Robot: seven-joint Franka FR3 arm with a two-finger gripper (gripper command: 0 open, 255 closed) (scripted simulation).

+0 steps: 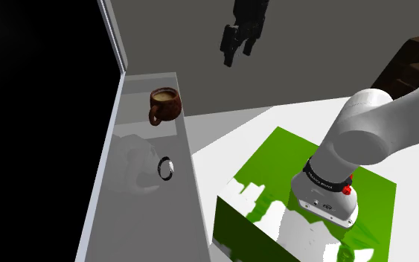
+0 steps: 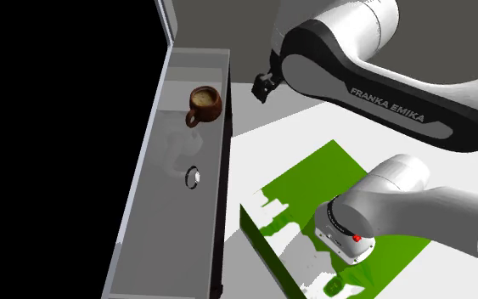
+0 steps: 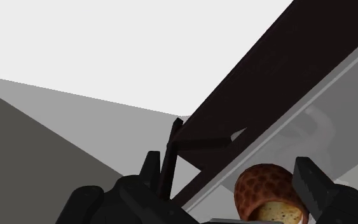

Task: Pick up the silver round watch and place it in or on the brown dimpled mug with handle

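We read "FRANKA EMIKA" in white letters along the dark underside of the arm [image 2: 381, 81] in the second exterior view; no other writing is legible. The desk [image 1: 137, 216] is a long, narrow, glossy grey surface with a dark side panel, running beside a black area [image 1: 36, 112] and ending at a grey wall [image 1: 327, 45]. The floor [image 1: 222, 145] is white, and the stand [image 1: 274, 156] is patched in green and white. The round watch [image 1: 166, 168] lies on the desk, well apart from the brown dimpled mug [image 1: 165, 105], which stands upright nearer the wall. The jaws hang to the right of the mug, past the desk's edge, spread apart and holding nothing.
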